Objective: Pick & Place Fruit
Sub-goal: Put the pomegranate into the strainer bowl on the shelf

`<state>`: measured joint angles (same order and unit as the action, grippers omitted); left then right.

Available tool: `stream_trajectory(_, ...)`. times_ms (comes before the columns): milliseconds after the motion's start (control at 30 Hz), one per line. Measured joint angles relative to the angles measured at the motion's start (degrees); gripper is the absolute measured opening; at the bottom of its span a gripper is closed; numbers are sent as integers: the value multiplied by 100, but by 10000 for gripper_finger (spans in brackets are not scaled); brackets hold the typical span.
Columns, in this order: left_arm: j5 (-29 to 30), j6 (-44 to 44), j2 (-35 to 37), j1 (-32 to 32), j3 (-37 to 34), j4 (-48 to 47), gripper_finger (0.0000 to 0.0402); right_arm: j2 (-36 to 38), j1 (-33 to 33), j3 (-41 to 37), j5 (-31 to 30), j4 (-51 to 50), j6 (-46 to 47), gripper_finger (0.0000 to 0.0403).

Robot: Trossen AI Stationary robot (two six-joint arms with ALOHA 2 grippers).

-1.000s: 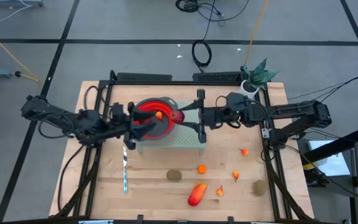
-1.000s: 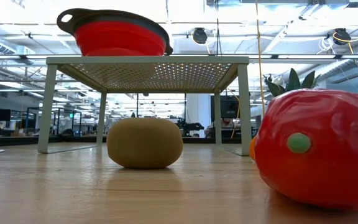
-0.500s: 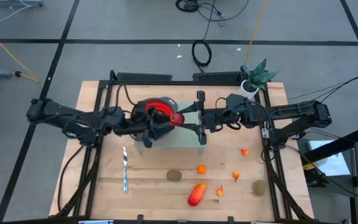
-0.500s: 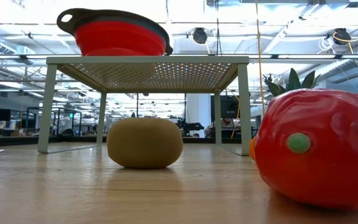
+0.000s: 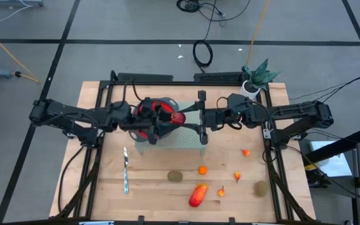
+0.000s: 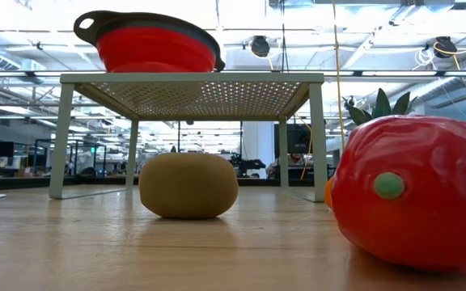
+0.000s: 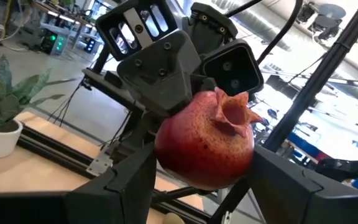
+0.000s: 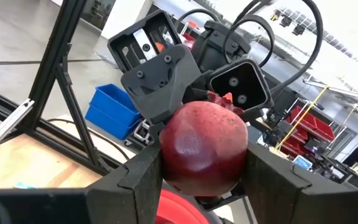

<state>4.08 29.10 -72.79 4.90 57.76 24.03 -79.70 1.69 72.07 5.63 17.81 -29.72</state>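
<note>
A dark-red pomegranate (image 5: 178, 117) hangs in the air over the right rim of the red bowl (image 5: 149, 106), which stands on a perforated rack (image 5: 186, 139). My right gripper (image 5: 186, 117) is shut on it and reaches in from the right. My left gripper (image 5: 167, 117) has come across the bowl, and its open fingers stand on either side of the same fruit (image 7: 204, 146). On the table lie a brown-green oval (image 5: 175, 177), a second oval (image 5: 260, 187), an orange ball (image 5: 202, 169), tiny orange pieces (image 5: 237, 177) and the elongated red-orange piece (image 5: 197, 195). My right gripper pinches the pomegranate's round body (image 8: 204, 146) between its two fingers (image 8: 145, 177), coming level from the table's right side. The fruit is lifted clear above the bowl's rim, and its crown (image 7: 235, 109) points toward the left arm. My left gripper: I cannot tell whether its fingers (image 7: 135, 180) touch the fruit.
A slim silver knife (image 5: 125, 170) lies on the table to the near left of the rack. A potted plant (image 5: 258, 78) stands at the far right corner. In the low view the oval (image 6: 188, 186) and the red-orange piece (image 6: 415, 194) lie in front of the rack (image 6: 192, 79).
My left gripper has moved toward the table's right, across the bowl, until its fingers flank the pomegranate. The right gripper and the fruit have kept still.
</note>
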Motion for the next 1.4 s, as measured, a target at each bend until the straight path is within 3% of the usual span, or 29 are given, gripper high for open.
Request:
stream_trajectory(200, -256, 18, 0, -111, 0, 3, 237, 0, 0, 0, 9, -21, 79, 185)
stream_trajectory(533, -212, -9, -2, -120, 0, 243, 237, 4, -131, 9, 46, -32, 499, 185)
stream_trajectory(1233, -365, 157, 0, -308, 0, 211, 237, 4, -142, -2, 7, -75, 510, 185)
stream_trajectory(1400, -370, 322, 4, -310, 0, 166, 209, 2, -140, -7, 10, -87, 534, 185)
